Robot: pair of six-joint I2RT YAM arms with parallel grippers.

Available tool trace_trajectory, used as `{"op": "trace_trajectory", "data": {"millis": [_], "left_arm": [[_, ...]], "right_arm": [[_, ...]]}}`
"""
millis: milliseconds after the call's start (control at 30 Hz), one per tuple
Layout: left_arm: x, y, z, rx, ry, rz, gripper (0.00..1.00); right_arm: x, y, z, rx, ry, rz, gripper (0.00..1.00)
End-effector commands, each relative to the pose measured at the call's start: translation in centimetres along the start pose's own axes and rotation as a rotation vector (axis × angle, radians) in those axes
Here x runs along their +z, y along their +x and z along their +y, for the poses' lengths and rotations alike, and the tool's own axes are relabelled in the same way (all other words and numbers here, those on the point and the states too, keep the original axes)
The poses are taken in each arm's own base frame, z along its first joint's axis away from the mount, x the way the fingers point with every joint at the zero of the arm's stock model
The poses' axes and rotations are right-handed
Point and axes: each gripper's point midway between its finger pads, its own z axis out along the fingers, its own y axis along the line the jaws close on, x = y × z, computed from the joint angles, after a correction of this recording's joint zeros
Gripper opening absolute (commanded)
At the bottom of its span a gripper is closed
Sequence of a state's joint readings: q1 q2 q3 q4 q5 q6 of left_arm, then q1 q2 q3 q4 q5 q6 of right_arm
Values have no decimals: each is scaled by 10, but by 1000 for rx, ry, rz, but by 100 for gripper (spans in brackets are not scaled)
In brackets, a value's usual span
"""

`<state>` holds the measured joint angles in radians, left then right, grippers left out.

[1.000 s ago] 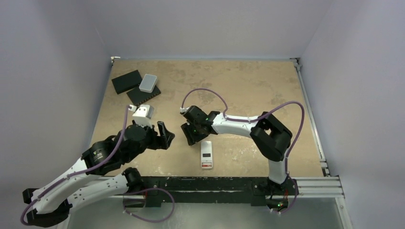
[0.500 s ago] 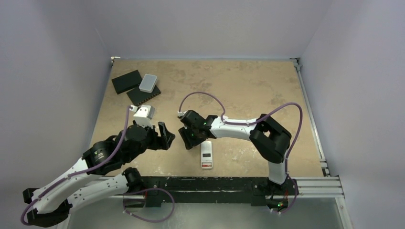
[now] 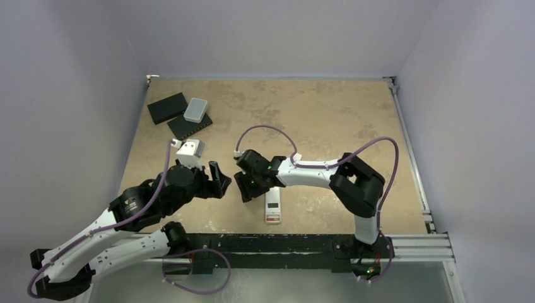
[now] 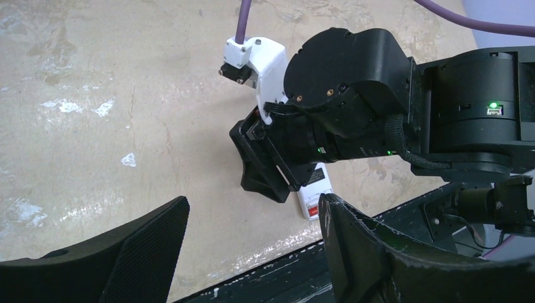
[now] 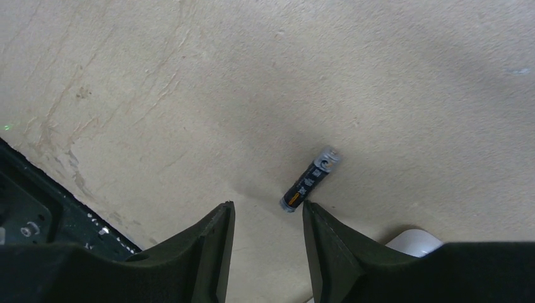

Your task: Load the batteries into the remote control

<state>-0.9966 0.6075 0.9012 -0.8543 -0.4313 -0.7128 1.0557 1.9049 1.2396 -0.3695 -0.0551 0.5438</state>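
Two arms work at the near edge of the tabletop (image 3: 328,113). The remote control (image 3: 272,211) lies close to that edge, about midway along it, display side up. Its far end is hidden under the right gripper (image 3: 247,189), and the left wrist view shows only a white strip of it (image 4: 315,192) behind the same gripper (image 4: 268,180).

From above, that gripper also blocks what lies beneath it. Its own camera shows the right gripper (image 5: 265,218) with a moderate gap between its fingers (image 5: 211,252) and nothing clamped there. One battery (image 5: 310,180), dark grey-black with a pale cap, lies flat on the tabletop. Its near end sits at the mouth of the gap, just beside one finger; whether they touch cannot be told. A white corner (image 5: 413,243) shows past that finger, cut off and too small to identify.

Just beside it, toward the left edge, the left gripper (image 3: 218,180) hangs with its fingers (image 4: 145,249) spread wide and empty (image 4: 252,211). They point at the right gripper, apart from it.

Count in view: one remote control, one battery, two grippers.

In the far left corner lie two flat black slabs, one nearer (image 3: 187,129) and one farther (image 3: 166,107). One light grey box (image 3: 196,110) rests where they meet. How much of each slab it covers is hard to make out.
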Motion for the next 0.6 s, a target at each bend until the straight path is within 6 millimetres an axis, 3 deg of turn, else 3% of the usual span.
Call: {"op": "trace_trajectory", "data": {"millis": [0,567], "left_arm": [[2,-2,2,11,-4,-17,76],[1,-2,3,10,-7,-18,76]], "right_arm": [[-9,2,18,19,-64,-6,52],[6,-28,33,2,-63,-39,52]]}}
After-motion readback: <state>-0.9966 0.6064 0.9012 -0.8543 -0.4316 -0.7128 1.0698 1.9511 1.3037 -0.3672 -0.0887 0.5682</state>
